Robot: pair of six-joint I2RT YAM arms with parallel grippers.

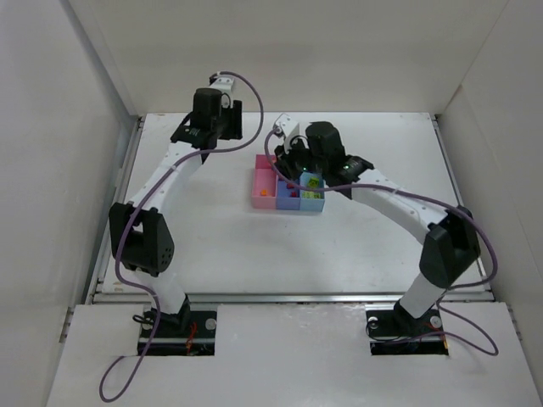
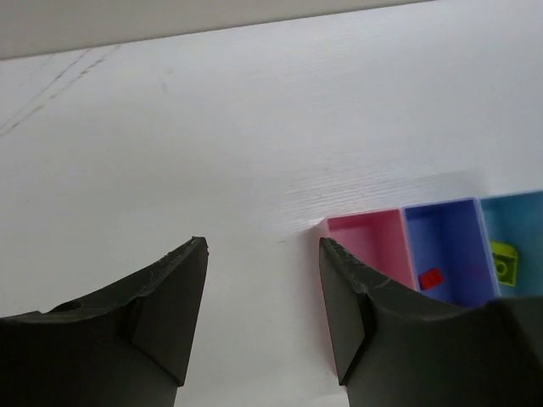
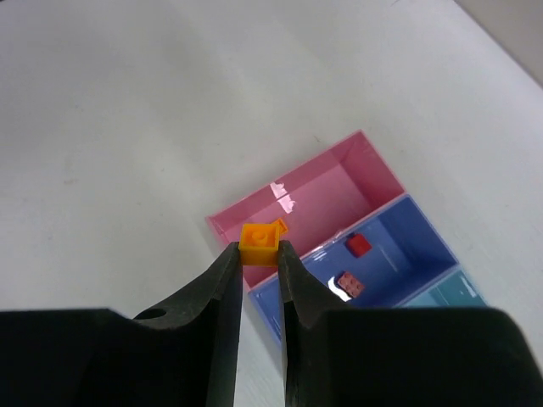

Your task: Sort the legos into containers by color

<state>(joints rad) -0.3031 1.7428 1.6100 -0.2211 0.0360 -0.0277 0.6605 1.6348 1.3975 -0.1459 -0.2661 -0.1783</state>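
The containers stand joined in a row mid-table: pink bin [image 1: 262, 180], medium blue bin [image 1: 285, 202], light blue bin [image 1: 313, 201]. My right gripper [image 3: 260, 251] is shut on an orange-yellow lego [image 3: 259, 236] and holds it above the near wall of the pink bin [image 3: 335, 191]. A second orange-yellow lego [image 3: 282, 225] lies in that bin. Two red legos [image 3: 359, 245] lie in the medium blue bin [image 3: 407, 242]. Yellow-green legos lie in the light blue bin [image 2: 519, 219]. My left gripper [image 2: 263, 248] is open and empty over bare table, left of the pink bin [image 2: 366, 242].
White walls enclose the table on the left, back and right. The right arm [image 1: 399, 208] reaches in over the bins from the right. The left arm [image 1: 170, 174] stretches along the left side toward the back.
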